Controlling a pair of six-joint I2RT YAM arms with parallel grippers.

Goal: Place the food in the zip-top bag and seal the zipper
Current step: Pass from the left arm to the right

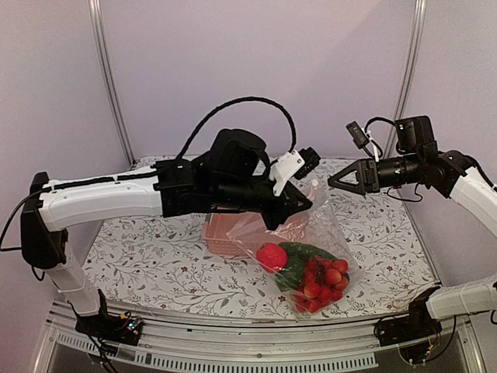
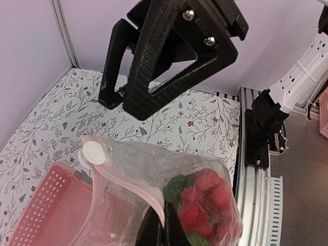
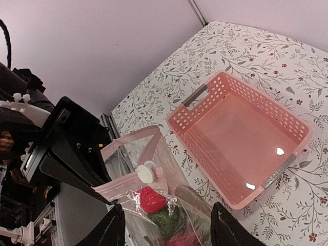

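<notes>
The zip-top bag (image 1: 311, 233) hangs above the table. Inside it the food shows as a red piece (image 1: 272, 256), a green piece (image 1: 299, 260) and a cluster of small red fruits (image 1: 322, 284). My left gripper (image 2: 161, 230) is shut on the bag's pink zipper (image 2: 128, 179) strip at the mouth edge. A white round slider (image 3: 145, 173) sits on that strip. In the right wrist view the mouth stands open in a loop. My right gripper (image 3: 169, 230) is open just right of the bag's top, its fingers pointing at the bag without touching it.
The pink slotted basket (image 3: 241, 138) stands empty on the flowered table (image 1: 155, 264) behind the bag. The left arm (image 3: 66, 148) fills the space left of the bag. A metal rail (image 2: 256, 195) runs along the table's near edge.
</notes>
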